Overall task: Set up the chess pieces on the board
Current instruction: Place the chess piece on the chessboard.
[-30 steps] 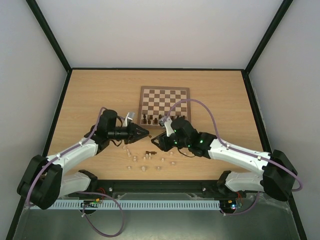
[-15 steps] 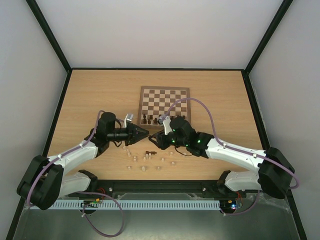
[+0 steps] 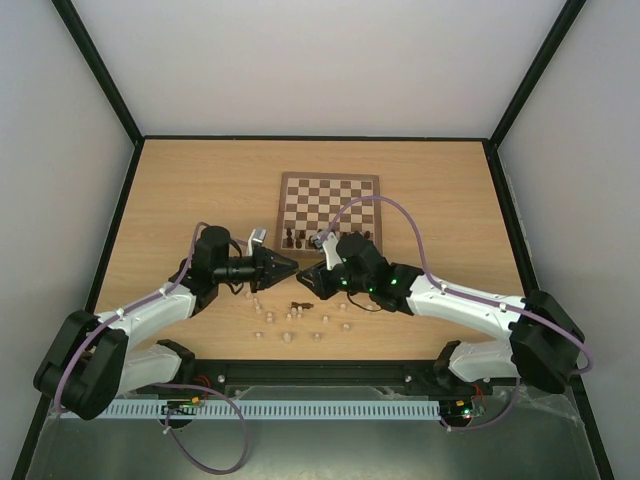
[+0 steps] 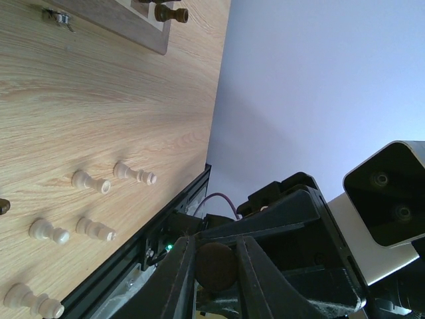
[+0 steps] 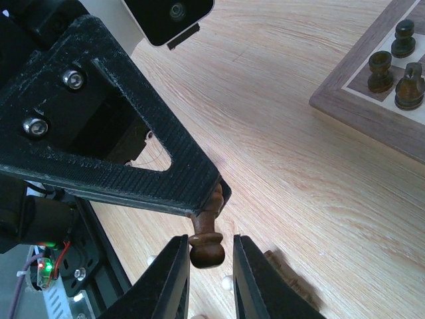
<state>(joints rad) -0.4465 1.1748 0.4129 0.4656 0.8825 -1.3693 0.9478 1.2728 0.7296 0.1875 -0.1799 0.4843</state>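
From above, the board [image 3: 330, 200] lay at the far middle of the table [image 3: 180, 200], with dark pieces [image 3: 303, 239] standing along its near row. Pale pieces [image 3: 287, 316] lay scattered on the table in front of the board, with a couple of fallen dark ones [image 3: 300, 305] among them. The left gripper [image 3: 290, 265] and the right gripper [image 3: 306, 283] met tip to tip just in front of the board's near left corner. What sat between them was too small to make out here. Since a second earlier the right arm had slid a little leftward, closing on the left gripper, which had barely shifted. The loose pieces lay as before.

In the left wrist view, its fingers [image 4: 176, 282] were closed on the held piece [image 4: 216, 266], round and dark brown, seen end-on. The right gripper's black body blocked the space beyond. A board corner [image 4: 146, 36] and a small metal fitting [image 4: 58, 18] showed at the top.

In the right wrist view, the held piece [image 5: 206, 247] hung above the table, its thin end tucked into the left gripper's tip [image 5: 209, 186]. Its wide base sat between the right fingers [image 5: 174, 286], which stood slightly parted, a thin gap showing on one side. Three dark pieces stood near the board's rim [image 5: 372, 116].
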